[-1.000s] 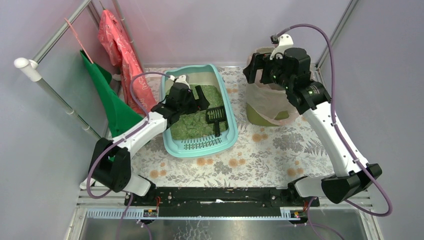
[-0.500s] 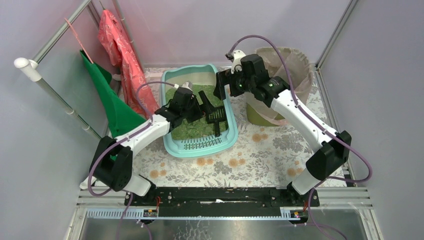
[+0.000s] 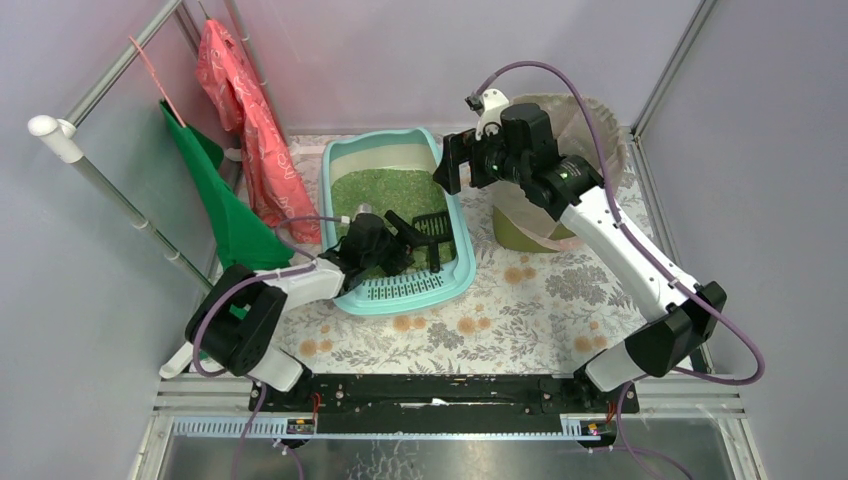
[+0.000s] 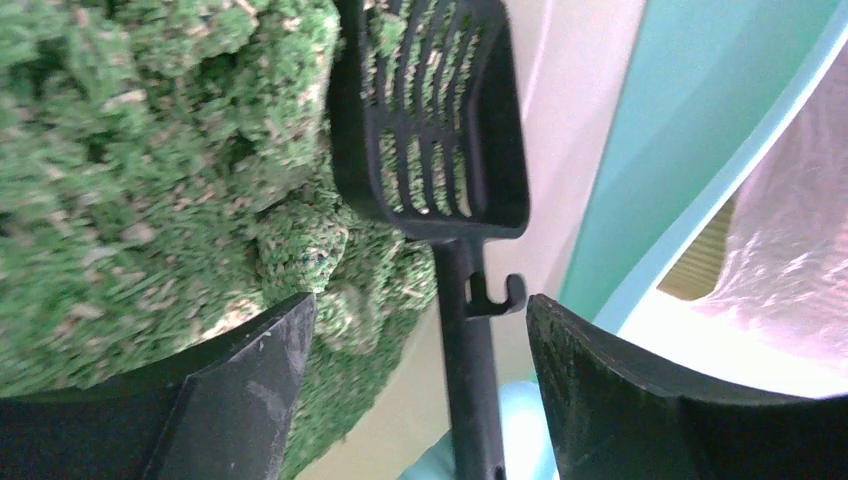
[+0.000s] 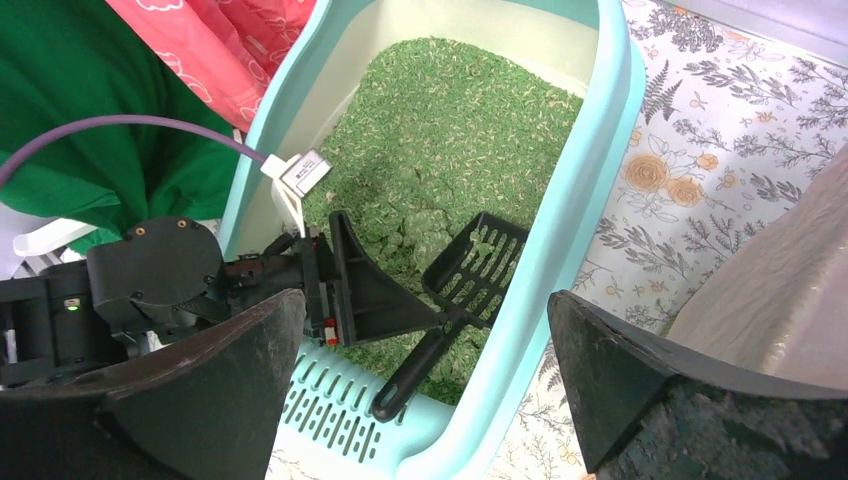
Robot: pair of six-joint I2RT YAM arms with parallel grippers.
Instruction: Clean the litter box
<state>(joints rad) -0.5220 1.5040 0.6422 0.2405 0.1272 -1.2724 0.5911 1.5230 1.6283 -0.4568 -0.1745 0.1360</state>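
surface: floral-print table [image 3: 500, 322] | on it: litter box [image 3: 405, 290], bag-lined olive bin [image 3: 516, 236] | the two near, apart

Left gripper [image 4: 418, 305] spread wide, black scoop [image 4: 430, 110] handle between 2 fingers [image 4: 230, 400], seemingly untouched; head on green litter [image 4: 120, 150].

The litter box [image 3: 398, 291] was pale turquoise with a cream inner wall, and its granules [image 3: 385, 190] were green, flecked with tan. The slotted scoop [image 4: 430, 120] was black. The table cover [image 3: 520, 320] was white, printed with grey leaves and orange flowers. One cloth [image 3: 245, 110] was coral red with white marks, another [image 3: 225, 215] plain green. The bin [image 3: 515, 235] was olive, its bag [image 3: 600, 130] beige. The arms [image 3: 620, 250] were white and black, with purple cables [image 5: 120, 119].
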